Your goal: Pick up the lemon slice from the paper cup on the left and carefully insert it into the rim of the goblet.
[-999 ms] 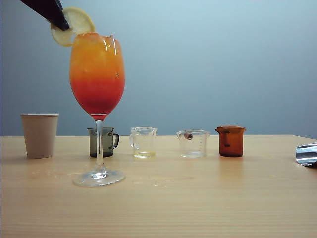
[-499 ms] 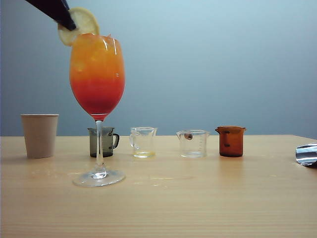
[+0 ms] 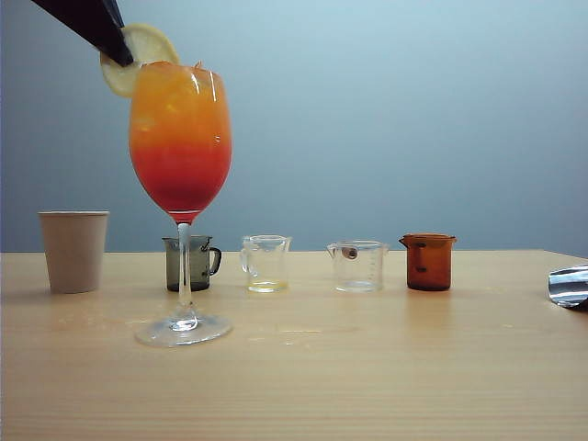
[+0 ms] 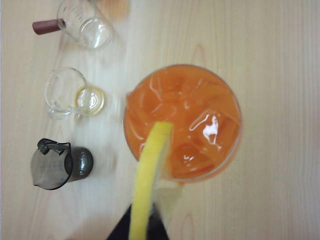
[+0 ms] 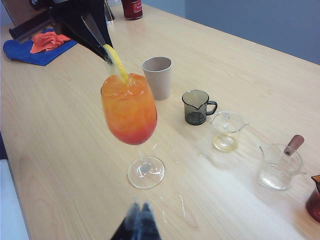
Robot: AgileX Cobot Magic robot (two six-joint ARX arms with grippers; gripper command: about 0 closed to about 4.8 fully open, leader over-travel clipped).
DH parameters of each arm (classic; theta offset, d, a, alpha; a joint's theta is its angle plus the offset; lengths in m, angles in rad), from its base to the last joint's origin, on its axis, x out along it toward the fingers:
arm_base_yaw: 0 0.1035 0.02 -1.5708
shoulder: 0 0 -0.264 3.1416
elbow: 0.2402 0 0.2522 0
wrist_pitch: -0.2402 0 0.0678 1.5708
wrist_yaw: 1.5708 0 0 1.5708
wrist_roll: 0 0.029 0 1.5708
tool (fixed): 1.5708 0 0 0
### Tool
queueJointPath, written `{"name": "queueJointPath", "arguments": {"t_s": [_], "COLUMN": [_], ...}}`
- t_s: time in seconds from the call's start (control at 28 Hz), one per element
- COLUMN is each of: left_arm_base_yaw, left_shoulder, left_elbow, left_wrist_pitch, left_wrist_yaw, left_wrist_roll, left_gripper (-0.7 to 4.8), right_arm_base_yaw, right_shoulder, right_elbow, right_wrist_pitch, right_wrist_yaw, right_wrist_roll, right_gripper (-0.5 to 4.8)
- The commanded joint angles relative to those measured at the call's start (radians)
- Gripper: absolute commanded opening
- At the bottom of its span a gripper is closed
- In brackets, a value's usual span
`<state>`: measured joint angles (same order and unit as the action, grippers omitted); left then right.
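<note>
The left pincer (image 3: 118, 48), clenched on the lemon slice (image 3: 138, 57), holds it edge-on at the goblet (image 3: 180, 138) rim's ten o'clock, apparently touching. The right pincer (image 5: 139, 216), seemingly closed, waits well apart above the counter (image 3: 367, 367).

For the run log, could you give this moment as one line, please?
left claw: shut on lemon slice | slice: at goblet rim | right claw: shut, idle
</note>
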<state>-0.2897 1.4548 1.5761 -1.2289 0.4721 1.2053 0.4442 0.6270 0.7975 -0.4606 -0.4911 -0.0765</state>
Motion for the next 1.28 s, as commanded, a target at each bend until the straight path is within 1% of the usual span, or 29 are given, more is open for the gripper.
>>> {"name": "queueJointPath", "arguments": {"t_s": [0.04,0.46,0.61,1.03,1.28], "left_arm_base_yaw": [0.0,0.0,0.0,0.0,0.0], "left_shoulder": [-0.003,-0.003,-0.003,-0.002,-0.002], "left_elbow": [0.0,0.0,0.0,-0.002,-0.038], "left_wrist_pitch": [0.022,0.014,0.012,0.011,0.011], "left_wrist_yaw": [-0.001,0.003,0.04,0.041,0.041], "left_wrist_roll": [0.019,0.018,0.018,0.018,0.018], "left_gripper": [-0.06,-0.06,-0.06,-0.06,-0.06], "right_arm_base_yaw": [0.0,0.0,0.0,0.0,0.0], "right_shoulder": [-0.001,-0.001,-0.001,-0.001,-0.002], "right_elbow": [0.003,0.003,0.003,0.003,0.003], "right_wrist_pitch": [0.024,0.024,0.024,0.024,0.024], "right_wrist_yaw": [-0.001,0.0,0.0,-0.001,-0.001], "right_wrist_roll": [-0.004,-0.011,-0.011,-0.011,-0.011], "right_gripper": [-0.05,-0.05,-0.05,-0.05,-0.05]}}
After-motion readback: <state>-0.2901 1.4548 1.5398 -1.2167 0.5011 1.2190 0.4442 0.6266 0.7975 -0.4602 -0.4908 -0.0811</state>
